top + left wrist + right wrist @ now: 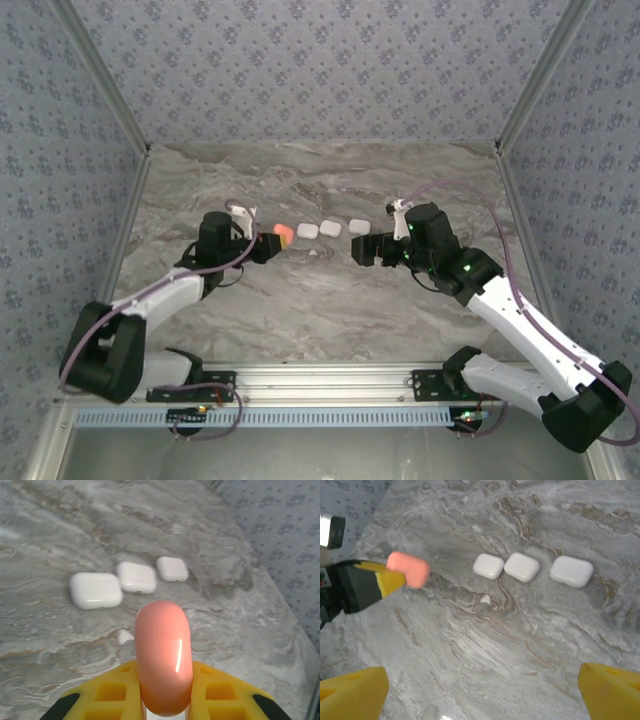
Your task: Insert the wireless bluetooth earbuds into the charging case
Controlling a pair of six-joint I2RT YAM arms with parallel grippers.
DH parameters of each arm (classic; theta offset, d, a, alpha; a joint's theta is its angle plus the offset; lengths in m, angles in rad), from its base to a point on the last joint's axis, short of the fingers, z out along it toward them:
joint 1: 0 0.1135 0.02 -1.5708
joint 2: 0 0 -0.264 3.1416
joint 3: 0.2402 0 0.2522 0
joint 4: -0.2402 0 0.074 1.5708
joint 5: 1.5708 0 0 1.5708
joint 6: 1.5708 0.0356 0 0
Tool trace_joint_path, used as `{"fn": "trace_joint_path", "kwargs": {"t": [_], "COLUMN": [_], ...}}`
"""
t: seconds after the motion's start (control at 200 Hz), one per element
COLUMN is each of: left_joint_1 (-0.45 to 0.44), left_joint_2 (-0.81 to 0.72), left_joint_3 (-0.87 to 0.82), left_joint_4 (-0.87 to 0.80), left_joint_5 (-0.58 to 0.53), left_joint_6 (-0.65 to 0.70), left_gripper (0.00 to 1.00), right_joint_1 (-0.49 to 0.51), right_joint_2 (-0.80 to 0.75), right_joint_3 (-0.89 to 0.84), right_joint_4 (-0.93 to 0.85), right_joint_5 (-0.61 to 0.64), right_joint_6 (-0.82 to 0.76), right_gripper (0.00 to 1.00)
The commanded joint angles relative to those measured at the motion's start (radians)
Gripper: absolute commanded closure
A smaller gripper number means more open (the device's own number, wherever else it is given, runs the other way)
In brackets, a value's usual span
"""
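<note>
**Overhead view, centre of frame.** The left gripper (268, 246) is clamping a salmon-red case (283, 236), whose rounded end is sticking out past the yellow fingers (112, 690). Just right of it in the picture, three white cases (331, 229) are lying in a row on the marbled surface (300, 310). The two on the left are sitting close together and the third is sitting a little further off.

A single tiny white patch of the marble pattern is showing on the surface just below the leftmost white case and apart from it.

The right gripper (360, 248) is hovering right of centre, facing the left one. In its wrist view the fingers are standing wide apart — one at each lower corner of the frame — with nothing between them.
</note>
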Motion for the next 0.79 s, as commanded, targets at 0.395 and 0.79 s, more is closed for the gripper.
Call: {"fn": "trace_joint_path", "kwargs": {"t": [0.395,0.79], "left_joint_1": [0.095,0.095], "left_joint_2": [0.488,0.596], "left_joint_3": [0.325,0.373], "left_joint_4": [-0.038,-0.025], "left_joint_5": [0.16,0.097], "left_joint_6": [0.038,0.008], "left_gripper": [1.0,0.94], "right_joint_1": [-0.027,-0.038], "right_joint_2": [-0.076,-0.087], "right_joint_3": [-0.026,-0.035], "right_joint_4": [-0.056,-0.07], "right_joint_5": [0.061,0.055], "right_joint_6": [0.017,0.017], "right_gripper": [0.0,0.0]}}
